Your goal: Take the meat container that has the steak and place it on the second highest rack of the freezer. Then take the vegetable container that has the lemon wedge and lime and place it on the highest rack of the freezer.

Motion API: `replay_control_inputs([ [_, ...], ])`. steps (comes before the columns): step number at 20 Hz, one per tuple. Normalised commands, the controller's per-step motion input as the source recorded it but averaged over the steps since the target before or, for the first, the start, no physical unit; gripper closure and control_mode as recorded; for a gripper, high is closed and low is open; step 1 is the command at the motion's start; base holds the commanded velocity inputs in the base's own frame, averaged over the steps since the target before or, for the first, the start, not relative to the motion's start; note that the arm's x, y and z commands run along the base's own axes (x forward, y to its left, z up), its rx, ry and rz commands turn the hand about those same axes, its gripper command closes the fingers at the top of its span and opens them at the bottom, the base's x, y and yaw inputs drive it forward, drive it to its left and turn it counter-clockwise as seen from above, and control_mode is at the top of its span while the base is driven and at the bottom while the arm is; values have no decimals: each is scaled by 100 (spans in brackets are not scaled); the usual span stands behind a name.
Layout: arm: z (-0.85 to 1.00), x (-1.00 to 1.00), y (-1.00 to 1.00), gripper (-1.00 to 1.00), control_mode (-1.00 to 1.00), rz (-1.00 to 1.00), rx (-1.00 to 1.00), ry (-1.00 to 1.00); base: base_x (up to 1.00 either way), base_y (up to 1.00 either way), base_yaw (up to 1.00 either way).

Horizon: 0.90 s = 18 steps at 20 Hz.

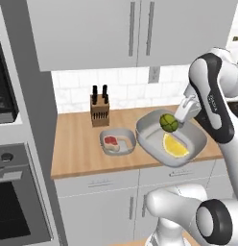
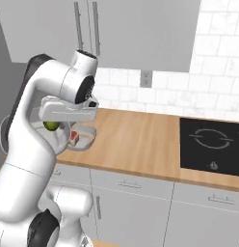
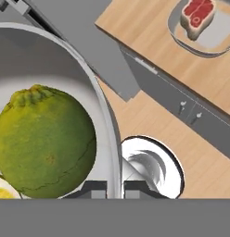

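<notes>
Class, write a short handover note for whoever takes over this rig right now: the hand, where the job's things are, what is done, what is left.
Hand: shut on the rim of the vegetable container, which it holds lifted at the front edge of the counter.
Lime and lemon wedge lie inside that container.
Meat container with the steak sits on the counter, in front of the knife block.
Done: vegetable container gripped and raised.
Left: both containers are yet to be in the freezer; steak goes on the second highest rack, lemon and lime on the highest.
</notes>
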Motion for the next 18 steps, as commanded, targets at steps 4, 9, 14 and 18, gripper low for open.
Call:
replay_control_inputs([
  [4, 0, 0, 0, 100, 100, 0, 0, 0, 0, 78, 0],
  [9, 0, 0, 0, 100, 100, 0, 0, 0, -6, 100, -10],
  [14, 0, 0, 0, 100, 100, 0, 0, 0, -10, 100, -12],
  [18, 0, 0, 0, 100, 100, 0, 0, 0, -39, 100, -8],
])
